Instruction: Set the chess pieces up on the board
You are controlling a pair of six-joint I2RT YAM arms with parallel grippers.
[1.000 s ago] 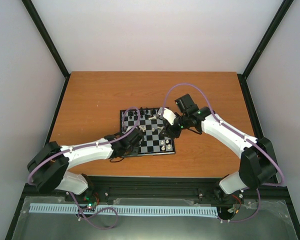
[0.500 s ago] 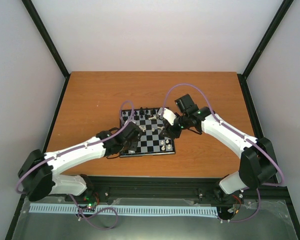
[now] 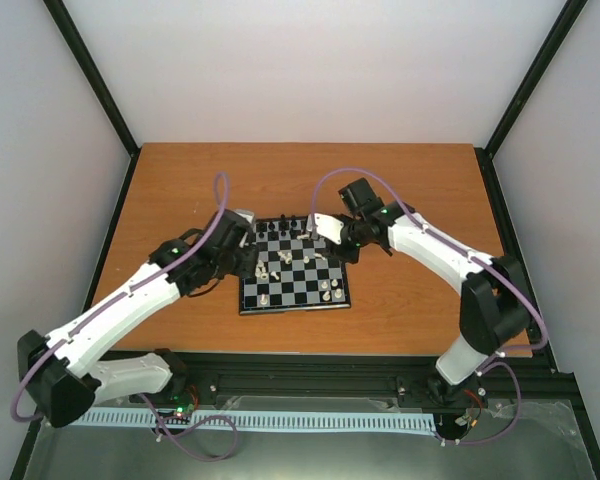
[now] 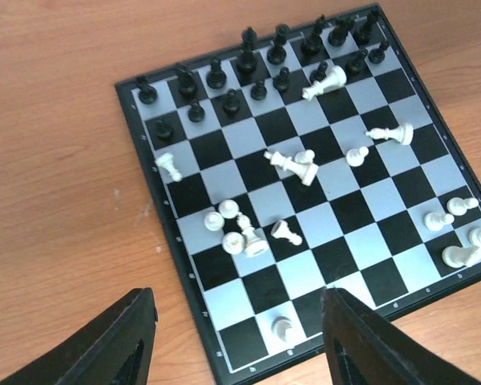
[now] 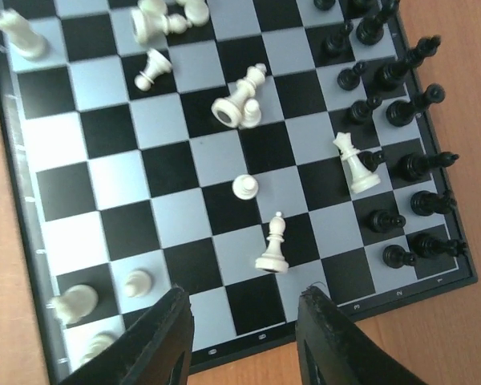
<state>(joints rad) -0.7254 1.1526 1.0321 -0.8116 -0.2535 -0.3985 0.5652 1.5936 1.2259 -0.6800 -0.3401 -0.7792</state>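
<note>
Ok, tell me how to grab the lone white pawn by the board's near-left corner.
Best to pinch the pawn just under its round head, coming straight down from above. It stands upright and alone, with nothing close on either side.

From above the chess pieces [image 3: 280,262] are mere specks, kinds unreadable, and the left pincer [image 3: 250,250] hides part of the board [image 3: 305,295] toward the left edge of the surface [image 3: 180,200]. Right wrist view: the board runs off the top, cream pieces there smeared.
</note>
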